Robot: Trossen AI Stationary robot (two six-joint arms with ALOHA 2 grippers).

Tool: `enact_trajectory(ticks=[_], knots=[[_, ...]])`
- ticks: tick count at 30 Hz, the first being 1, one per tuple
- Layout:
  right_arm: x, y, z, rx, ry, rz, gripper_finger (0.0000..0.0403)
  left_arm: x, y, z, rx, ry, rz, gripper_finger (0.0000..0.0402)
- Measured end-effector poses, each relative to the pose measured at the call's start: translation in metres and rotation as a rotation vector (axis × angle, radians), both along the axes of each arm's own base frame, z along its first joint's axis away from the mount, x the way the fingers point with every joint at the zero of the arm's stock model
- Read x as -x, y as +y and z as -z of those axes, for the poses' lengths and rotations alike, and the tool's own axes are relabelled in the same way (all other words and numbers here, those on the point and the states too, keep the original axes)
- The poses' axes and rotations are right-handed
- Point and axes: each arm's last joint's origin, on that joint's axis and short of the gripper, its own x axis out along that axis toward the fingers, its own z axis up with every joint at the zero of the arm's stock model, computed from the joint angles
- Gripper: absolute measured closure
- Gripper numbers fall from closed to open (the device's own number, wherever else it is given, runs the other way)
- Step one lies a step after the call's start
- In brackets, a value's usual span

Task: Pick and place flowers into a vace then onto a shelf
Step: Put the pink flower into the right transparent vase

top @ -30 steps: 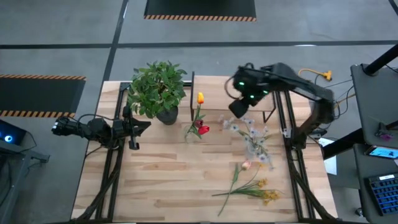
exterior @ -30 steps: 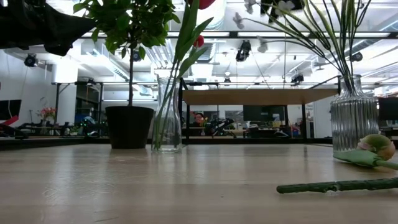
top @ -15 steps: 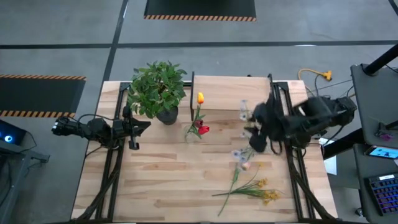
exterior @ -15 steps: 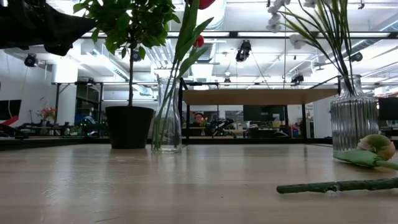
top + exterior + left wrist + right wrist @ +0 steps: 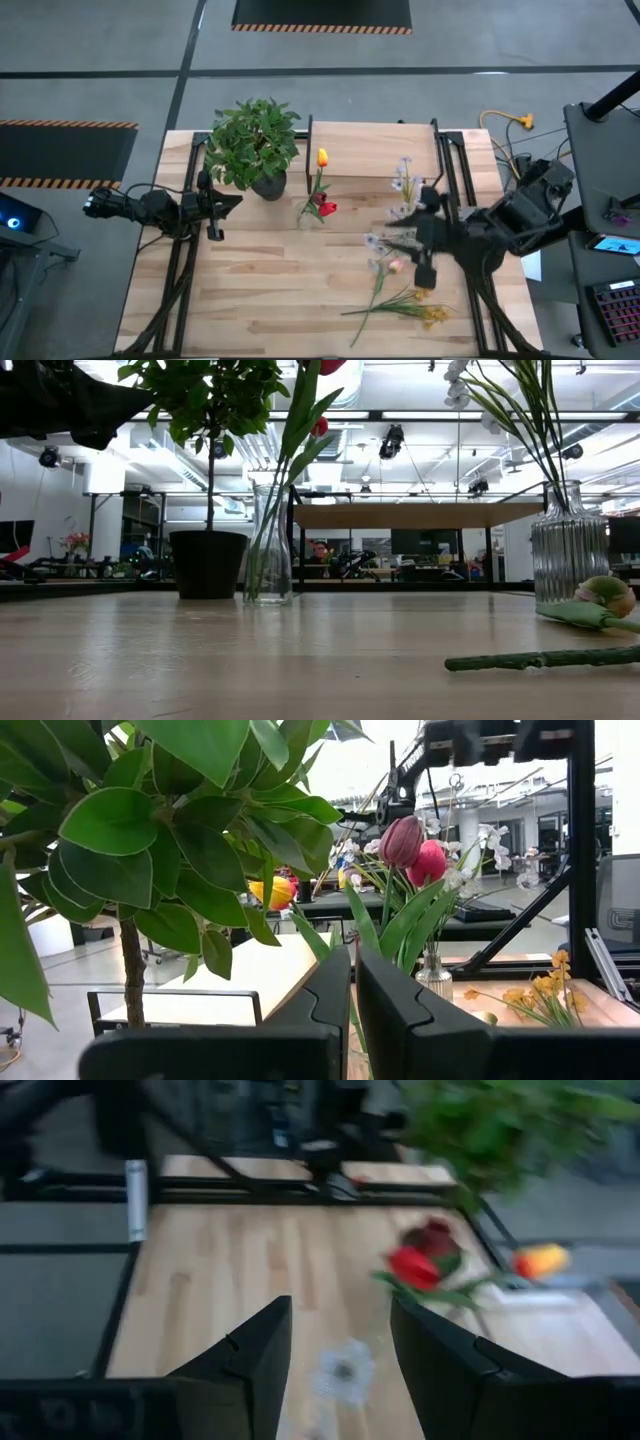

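Two vases (image 5: 268, 545) low; right hand (image 5: 421, 262) outside the low view.

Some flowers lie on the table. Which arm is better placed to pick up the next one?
Probably the right. Its open gripper hangs just beside the pink bud and near the yellow flowers lying on the table. The left gripper waits at the far side by the potted plant.

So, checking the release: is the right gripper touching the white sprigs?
Apart: right wrist view shows the right gripper open, nothing between; white sprigs lie below.
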Motion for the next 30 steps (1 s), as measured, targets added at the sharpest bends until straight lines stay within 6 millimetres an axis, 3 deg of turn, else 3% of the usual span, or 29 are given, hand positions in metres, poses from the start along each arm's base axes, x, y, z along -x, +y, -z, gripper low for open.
enact_trajectory(ticks=[7,16,23,30], knots=[[-0.010,0.033,0.035,-0.008,-0.024,-0.172,0.0239,0.000,0.000,0.000,0.000,0.000,0.000,0.0397],[-0.011,0.073,0.086,-0.104,0.037,-0.184,0.0239,0.000,0.000,0.000,0.000,0.000,0.000,0.0397],[-0.013,0.100,0.114,-0.256,0.085,-0.102,0.0239,0.000,0.000,0.000,0.000,0.000,0.000,0.0397],[-0.015,0.110,0.133,-0.497,0.120,0.095,0.0239,0.000,0.000,0.000,0.001,0.001,0.000,0.0397]])
